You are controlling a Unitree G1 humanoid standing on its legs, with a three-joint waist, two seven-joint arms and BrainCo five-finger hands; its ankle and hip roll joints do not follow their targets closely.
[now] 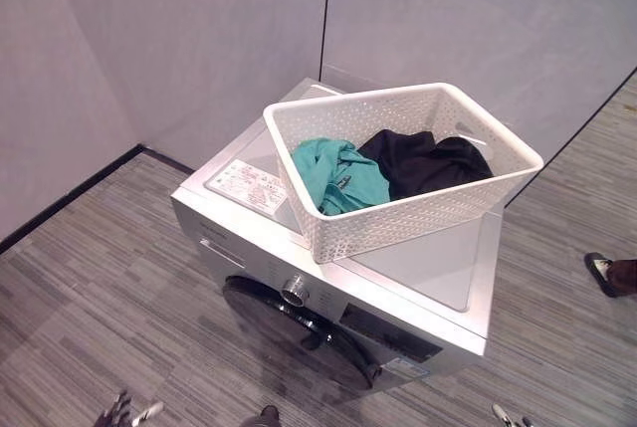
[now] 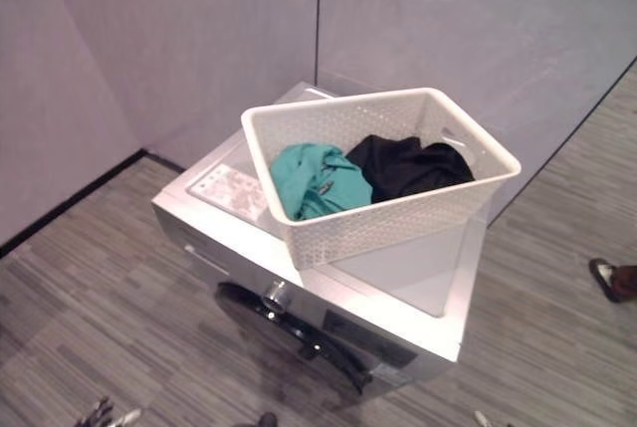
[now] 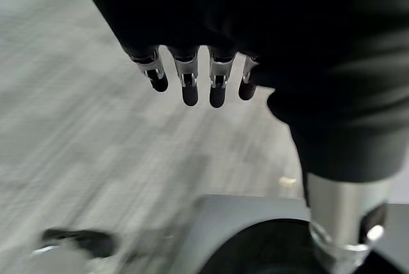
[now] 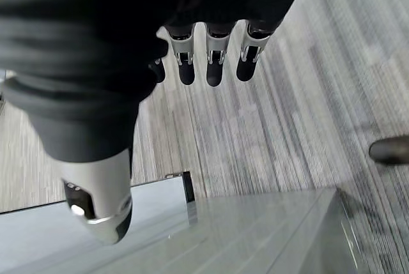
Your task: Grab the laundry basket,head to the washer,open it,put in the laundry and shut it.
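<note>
So the laundry basket [image 1: 398, 163] is parked on top of the washer [image 1: 328, 278], sat a bit skewed, with a teal garment [image 1: 338, 176] and a black one [image 1: 423, 160] inside. Makes sense, putting it up there frees both hands for the round door [image 1: 299, 332], which looks closed. Left hand [image 3: 192, 76] and right hand [image 4: 211, 57] both hang low over the floor, fingers relaxed and spread, holding nothing. A person's shoe [image 1: 602, 270] pokes in off to the side.
</note>
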